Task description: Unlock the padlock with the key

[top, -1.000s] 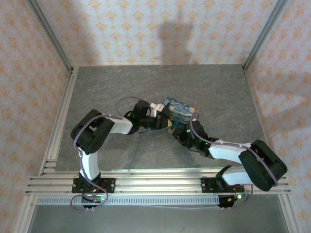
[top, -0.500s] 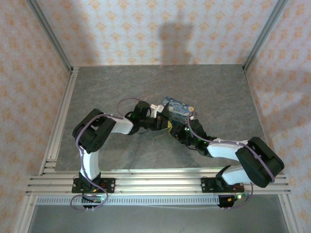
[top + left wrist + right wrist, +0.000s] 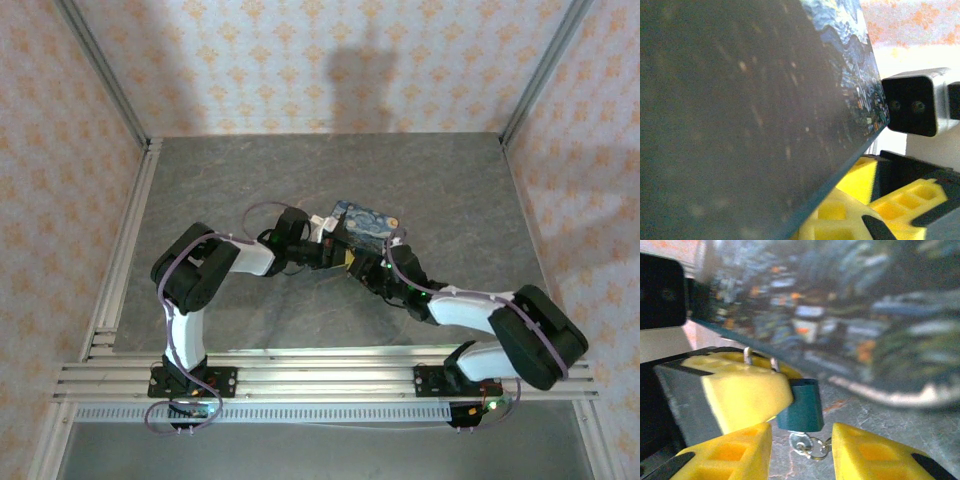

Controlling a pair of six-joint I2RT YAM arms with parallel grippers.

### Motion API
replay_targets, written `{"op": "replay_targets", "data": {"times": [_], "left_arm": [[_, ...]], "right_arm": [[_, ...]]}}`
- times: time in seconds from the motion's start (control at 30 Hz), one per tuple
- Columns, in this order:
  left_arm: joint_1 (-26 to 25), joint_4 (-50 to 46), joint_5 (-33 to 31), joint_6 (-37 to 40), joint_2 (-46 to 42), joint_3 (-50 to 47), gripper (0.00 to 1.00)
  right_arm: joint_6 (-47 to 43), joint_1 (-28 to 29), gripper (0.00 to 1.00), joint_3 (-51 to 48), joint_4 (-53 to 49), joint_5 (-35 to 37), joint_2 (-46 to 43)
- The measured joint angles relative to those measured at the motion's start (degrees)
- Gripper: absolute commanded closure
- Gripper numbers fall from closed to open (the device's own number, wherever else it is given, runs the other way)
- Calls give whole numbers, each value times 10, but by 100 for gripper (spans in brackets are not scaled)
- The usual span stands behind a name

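Right wrist: padlock (image 3: pixel 801 404), shackle pinched in the closed left gripper (image 3: pixel 760 367), sits just ahead of the right gripper (image 3: pixel 801 441), whose fingers stand parted, touching neither. Ring (image 3: pixel 807 446) hangs in that gap. Tin (image 3: pixel 865 315) edge close beyond; bare table (image 3: pixel 880 415) ahead, right.

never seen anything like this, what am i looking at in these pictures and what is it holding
Two robot arms are bolted at the near edge of a grey table. One picture looks down from above; the other two come from a camera on each wrist, very close up. On the table sits a blue painted tin. The left gripper is shut on a tiny padlock, by its shackle. The right gripper stands open around a metal ring hanging under the padlock.
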Motion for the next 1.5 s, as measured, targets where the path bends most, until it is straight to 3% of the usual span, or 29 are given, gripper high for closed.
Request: {"op": "replay_targets", "data": {"times": [0.17, 0.43, 0.8, 1.27, 1.33, 1.5], "left_arm": [[0, -29, 34, 31, 10, 22, 100], [0, -50, 48, 45, 11, 29, 100], [4, -52, 37, 45, 16, 29, 100], [19, -63, 4, 31, 22, 29, 100], [23, -63, 2, 29, 22, 29, 97], [24, -69, -9, 33, 22, 29, 76]], "right_arm": [[-20, 0, 63, -6, -11, 2, -51], [-38, 0, 63, -6, -67, 12, -51], [-54, -1, 56, 36, -91, 8, 24], [-73, 3, 57, 81, -58, 10, 107], [-73, 6, 57, 86, -52, 14, 115], [-64, 14, 64, 87, -57, 37, 113]]}}
